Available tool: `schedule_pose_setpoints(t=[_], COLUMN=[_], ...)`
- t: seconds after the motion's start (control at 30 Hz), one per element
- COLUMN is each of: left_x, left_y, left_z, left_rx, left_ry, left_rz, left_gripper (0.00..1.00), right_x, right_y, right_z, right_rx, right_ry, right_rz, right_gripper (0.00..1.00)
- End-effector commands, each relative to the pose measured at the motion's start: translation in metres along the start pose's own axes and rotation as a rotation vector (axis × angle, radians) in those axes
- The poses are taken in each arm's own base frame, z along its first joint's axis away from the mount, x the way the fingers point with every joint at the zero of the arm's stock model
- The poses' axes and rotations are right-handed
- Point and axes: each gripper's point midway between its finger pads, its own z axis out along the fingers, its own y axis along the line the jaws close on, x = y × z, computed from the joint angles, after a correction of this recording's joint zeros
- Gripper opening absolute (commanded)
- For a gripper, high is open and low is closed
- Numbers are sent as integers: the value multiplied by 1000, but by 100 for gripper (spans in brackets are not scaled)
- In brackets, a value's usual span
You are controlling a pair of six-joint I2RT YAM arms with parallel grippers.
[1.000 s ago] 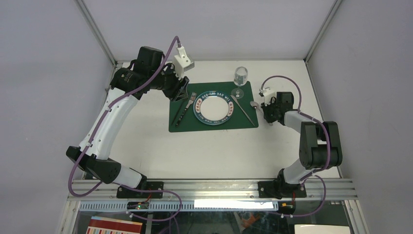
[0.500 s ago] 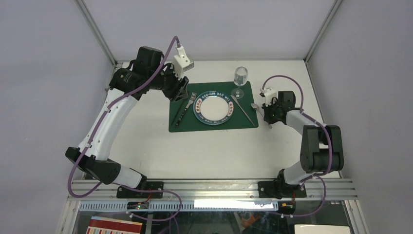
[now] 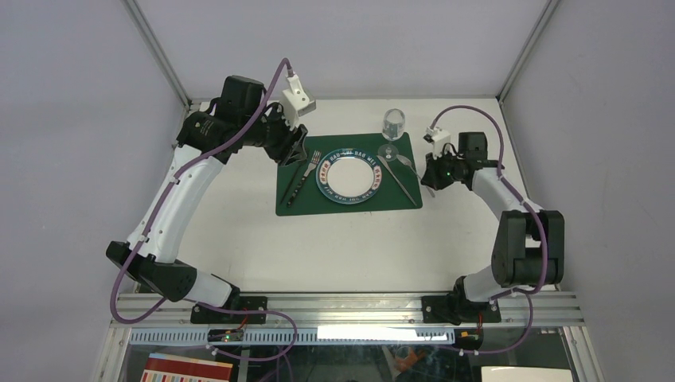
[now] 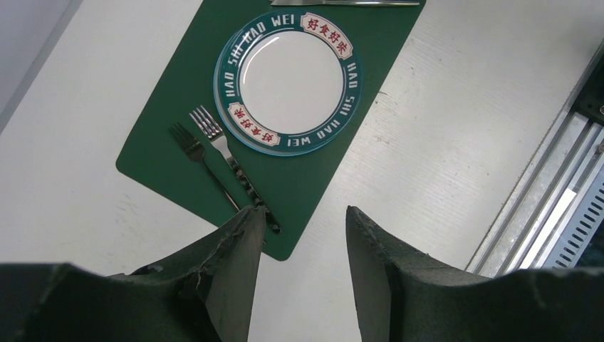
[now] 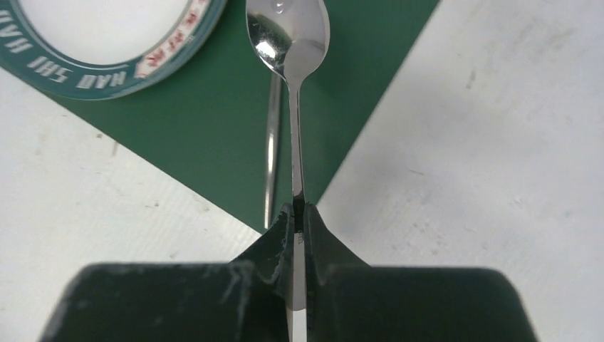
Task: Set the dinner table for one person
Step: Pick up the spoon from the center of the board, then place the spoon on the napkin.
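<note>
The white dinner table (image 3: 318, 239) carries a dark green placemat (image 3: 350, 203). On it lie a white plate with a teal rim (image 3: 349, 177), two forks (image 3: 306, 171) to its left and a knife (image 3: 400, 181) to its right. A wine glass (image 3: 392, 126) stands at the mat's far right corner. My right gripper (image 3: 423, 170) is shut on a spoon (image 5: 288, 35) by its handle, with the bowl over the mat's right edge beside the knife (image 5: 271, 142). My left gripper (image 4: 303, 214) is open and empty above the mat's far left corner, near the fork heads.
Silver aluminium framing (image 3: 342, 306) runs along the near edge at the arm bases. Grey walls and frame posts close in the table at the back and both sides. Bare white tabletop (image 3: 239, 231) lies in front of the mat.
My right gripper has swung toward the far side and the left with the spoon, bringing its bowl over the mat's right edge. The left arm has hardly moved.
</note>
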Motion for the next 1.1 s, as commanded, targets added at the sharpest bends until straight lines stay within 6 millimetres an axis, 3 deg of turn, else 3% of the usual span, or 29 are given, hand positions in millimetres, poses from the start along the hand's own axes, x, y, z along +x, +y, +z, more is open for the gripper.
schedule_pose_setpoints(t=[0.0,0.17,0.4,0.53,0.6,0.8,1.07], left_x=[-17,-15,-10,-7,-11,-11,-13], left_y=[0,0,2,2,-2,-2,-2], left_z=[-17,-16,-13,-11,-22,-22,-26], left_rx=[-21,-21,-23,-23,-33,-29,-33], left_ry=[-78,-74,-60,-50,-78,-78,-88], left_rz=[39,38,33,29,42,40,45], left_gripper=[48,48,48,48,48,48,48], right_x=[-25,-31,-39,-35,-33,-39,-20], right_y=[35,66,73,58,51,34,13], right_z=[2,9,15,23,26,22,43], right_rx=[-216,-464,-616,-604,-590,-682,-697], right_ry=[-30,13,0,-6,-10,-31,36], right_rz=[38,130,270,343,362,528,642], right_gripper=[0,0,0,0,0,0,0])
